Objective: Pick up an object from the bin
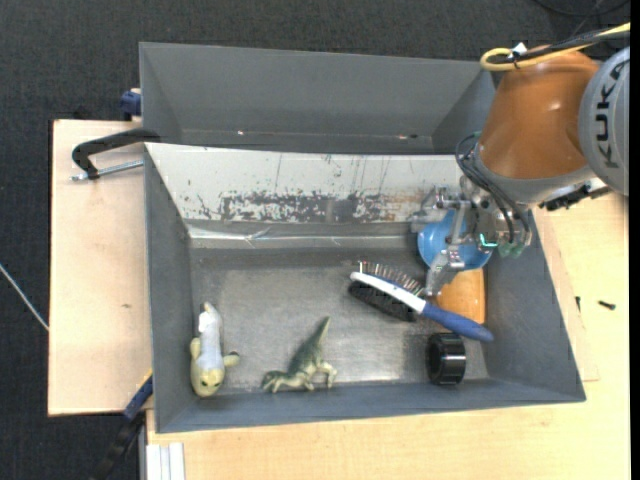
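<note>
We take the brush (395, 293) as our landmark: it lies on the floor of the bin (300, 183) with its white head and dark bristles to the left and its blue handle running down to the right. The gripper (450, 263) hangs right behind that handle, low in the bin, and we cannot tell whether it is set wide or narrow, nor that it holds anything. Under it, just behind the brush, sits a blue rounded thing (437, 243), and an orange lump (465, 296) touches the handle from behind. We judge the blue thing the likeliest pick. It looks smooth and probably light, so it may slip or roll out of a pinch; we would take it across its widest part, squarely from above. The brush would be stiff and light, and best gripped across its narrow handle. A black cylinder (446, 358) stands just in front of the handle's end. A green dinosaur (300, 366) and a pale toy figure (208, 361) lie well to the left of the brush.
</note>
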`<state>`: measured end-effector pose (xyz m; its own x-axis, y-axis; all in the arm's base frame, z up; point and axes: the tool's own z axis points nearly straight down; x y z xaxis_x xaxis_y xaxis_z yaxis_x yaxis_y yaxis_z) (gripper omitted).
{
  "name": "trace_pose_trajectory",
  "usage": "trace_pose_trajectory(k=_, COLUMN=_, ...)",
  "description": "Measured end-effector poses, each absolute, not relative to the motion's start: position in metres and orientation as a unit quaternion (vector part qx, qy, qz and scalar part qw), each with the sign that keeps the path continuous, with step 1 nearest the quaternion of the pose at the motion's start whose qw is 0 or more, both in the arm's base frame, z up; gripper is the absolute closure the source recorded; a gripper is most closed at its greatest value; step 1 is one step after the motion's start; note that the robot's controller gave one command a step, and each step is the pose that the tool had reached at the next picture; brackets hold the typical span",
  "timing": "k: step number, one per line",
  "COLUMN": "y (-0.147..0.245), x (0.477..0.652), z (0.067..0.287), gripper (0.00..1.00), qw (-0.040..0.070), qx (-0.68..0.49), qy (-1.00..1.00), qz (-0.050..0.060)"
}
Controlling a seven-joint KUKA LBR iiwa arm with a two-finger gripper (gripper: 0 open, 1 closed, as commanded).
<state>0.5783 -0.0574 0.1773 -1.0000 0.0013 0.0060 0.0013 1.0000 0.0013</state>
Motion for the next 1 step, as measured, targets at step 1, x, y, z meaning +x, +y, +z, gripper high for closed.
trace_pose_trajectory(k=1, y=-0.0808, x=0.5168, z=0.0703, gripper=0.0, qw=-0.003, qx=-0.063, qy=-0.998, qz=-0.001)
